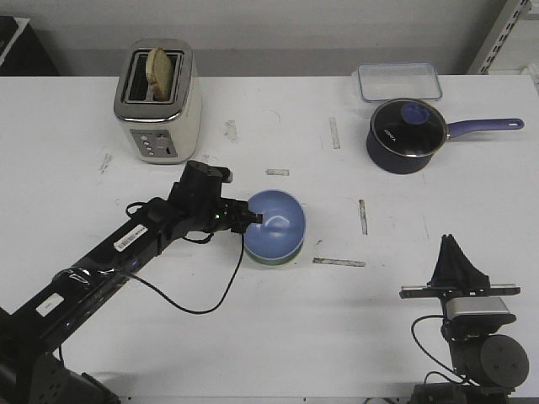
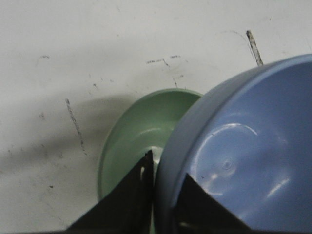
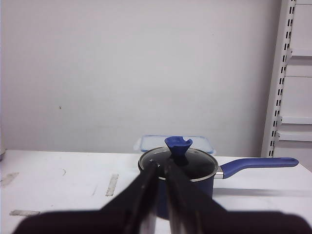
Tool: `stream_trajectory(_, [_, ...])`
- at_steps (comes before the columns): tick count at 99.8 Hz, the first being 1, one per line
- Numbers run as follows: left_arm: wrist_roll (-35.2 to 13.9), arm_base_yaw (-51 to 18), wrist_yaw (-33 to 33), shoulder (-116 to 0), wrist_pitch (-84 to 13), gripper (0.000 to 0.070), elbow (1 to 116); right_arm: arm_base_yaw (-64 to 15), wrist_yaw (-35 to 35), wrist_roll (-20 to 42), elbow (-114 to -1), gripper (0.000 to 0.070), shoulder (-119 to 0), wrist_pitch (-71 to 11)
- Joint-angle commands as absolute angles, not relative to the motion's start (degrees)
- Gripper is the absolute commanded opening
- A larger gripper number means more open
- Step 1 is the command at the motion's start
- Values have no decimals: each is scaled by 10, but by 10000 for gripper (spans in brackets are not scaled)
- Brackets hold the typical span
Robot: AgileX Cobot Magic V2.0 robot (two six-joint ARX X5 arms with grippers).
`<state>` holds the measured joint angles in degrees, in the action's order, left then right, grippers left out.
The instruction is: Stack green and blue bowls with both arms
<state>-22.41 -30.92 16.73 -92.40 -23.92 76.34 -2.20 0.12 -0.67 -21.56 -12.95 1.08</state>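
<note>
Near the table's centre, the left gripper [image 1: 250, 218] is clamped on the nine o'clock rim of the glossy periwinkle-blue bowl [image 1: 278, 222], holding it tilted over the pale mint-green bowl [image 2: 139, 141]. Both look light, rigid, slick and chippable, so a thin rim pinch could slip. The right gripper [image 1: 456, 250] sits pressed together and empty between three and four o'clock.

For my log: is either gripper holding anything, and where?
Left gripper pinches the blue bowl by its rim. Right gripper holds nothing.
</note>
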Motion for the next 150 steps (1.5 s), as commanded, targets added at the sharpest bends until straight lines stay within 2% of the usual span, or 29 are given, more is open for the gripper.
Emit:
stream_trajectory(1, [-250,-317,170,-937,-241,1,775,-22,1,-11,-218,13,-128,17])
stream_trajectory(23, [-285,-319,167,-964,-284,1,775,-22,1,-11,-218,13,-128,17])
stream_trajectory(37, [-291,-319,167,-972,-282,5,775,-22,1,-11,-218,13,-128,17])
stream_trajectory(41, [-291,-319,167,-972,-278,25,775,-22,1,-11,-218,13,-128,17])
stream_trajectory(49, [-291,-321,168,-972,-268,143,775,-22,1,-11,-218,13,-128,17])
stream_trajectory(53, [-291,-323,168,-972,-263,180,775,-22,1,-11,-218,13,-128,17])
stream_trajectory(60, [-290,-323,178,-970,-254,208,775,-22,1,-11,-218,13,-128,17])
stream_trajectory(77, [-290,-323,202,-957,-237,222,775,-22,1,-11,-218,13,-128,17])
stream_trajectory(88, [-290,-323,201,-940,-239,299,775,-22,1,-11,-218,13,-128,17])
stream_trajectory(103, [-289,-323,200,-910,-239,305,775,-22,1,-11,-218,13,-128,17])
stream_trajectory(123, [-227,-320,184,-871,-237,303,772,-22,1,-11,-218,13,-128,17])
stream_trajectory(138, [-126,-310,153,-837,-217,287,754,-22,1,-11,-218,13,-128,17])
stream_trajectory(150, [-58,-302,111,-800,-134,284,706,-22,1,-11,-218,13,-128,17])
